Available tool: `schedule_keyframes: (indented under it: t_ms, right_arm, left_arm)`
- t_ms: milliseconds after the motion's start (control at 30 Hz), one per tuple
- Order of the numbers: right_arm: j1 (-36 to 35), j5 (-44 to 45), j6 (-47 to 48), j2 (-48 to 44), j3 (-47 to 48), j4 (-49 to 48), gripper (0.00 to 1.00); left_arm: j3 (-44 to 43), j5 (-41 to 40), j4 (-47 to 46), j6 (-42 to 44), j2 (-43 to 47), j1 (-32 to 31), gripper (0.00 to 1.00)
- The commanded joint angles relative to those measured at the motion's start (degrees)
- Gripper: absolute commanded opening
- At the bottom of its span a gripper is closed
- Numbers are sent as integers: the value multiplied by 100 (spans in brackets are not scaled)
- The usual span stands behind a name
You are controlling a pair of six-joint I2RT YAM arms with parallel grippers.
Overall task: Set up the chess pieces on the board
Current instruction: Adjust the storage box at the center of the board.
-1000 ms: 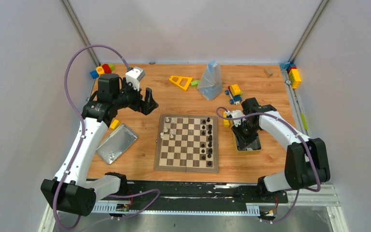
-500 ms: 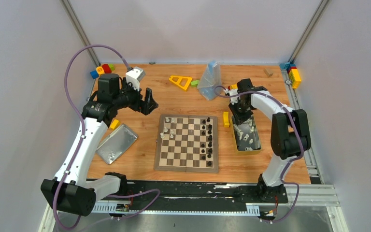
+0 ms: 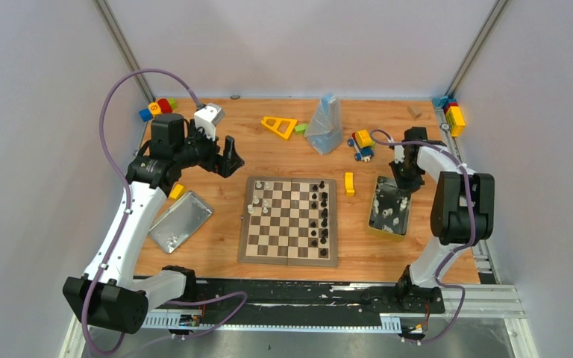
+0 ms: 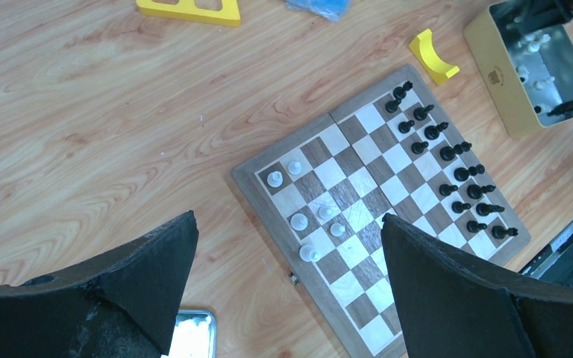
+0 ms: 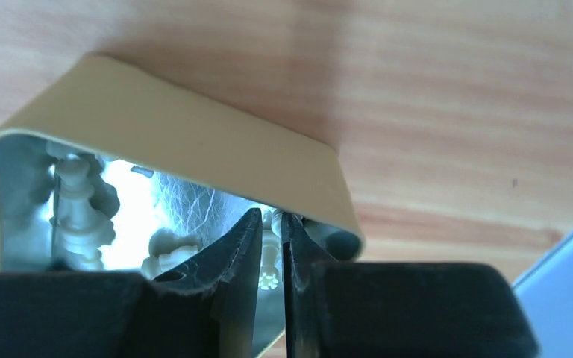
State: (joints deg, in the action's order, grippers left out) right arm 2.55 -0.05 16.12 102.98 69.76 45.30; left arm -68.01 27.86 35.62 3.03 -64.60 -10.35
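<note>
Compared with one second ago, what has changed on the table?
The right arm swung toward the far right edge; its fingers are now nearly shut over a cream chess piece at the far end of the tin box, which shifted slightly right. Left arm and board stayed.

Dark brown and cream checks on the board (image 3: 283,240) with brown border, black chess pieces (image 4: 462,174), cream chess pieces (image 4: 299,221), yellow-sided tin box (image 4: 493,72), silver lid (image 3: 181,221), orange wooden table (image 3: 268,153).

Wooden table (image 3: 283,156): board (image 3: 283,240), tin box (image 3: 386,232), silver lid (image 3: 180,221), toy blocks (image 3: 363,139).
</note>
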Motion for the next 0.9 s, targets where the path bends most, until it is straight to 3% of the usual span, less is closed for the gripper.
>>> schedule_keyframes:
  t_ms: [0,267,400,433,500,667,867]
  right_arm:
    - [246,556,149,-712,-590,5,17]
    - [431,821,310,-1792,-1633,533,17]
    - [414,-9,654,-2367,-1830,1073,20]
    - [393,-698,1012,-2652,-1799,1205,25]
    - [338,-1172,1219,-2827,-1718,1215,32]
    - [-32,-1709,1215,-2605,-1508,1047,39]
    - [-752,-1705,855,-1926,-1608,590,37]
  left_arm:
    - [-130,24,-102,83,70,34,100]
    - [-132,17,-98,92,-8,33,100]
    - [-149,0,-85,109,-70,33,100]
    - [-151,-37,-86,123,-101,32,100]
    - [-151,-42,-96,120,-104,33,100]
    - [-131,-98,-107,135,-68,31,100]
    - [-128,-156,-92,178,6,33,100]
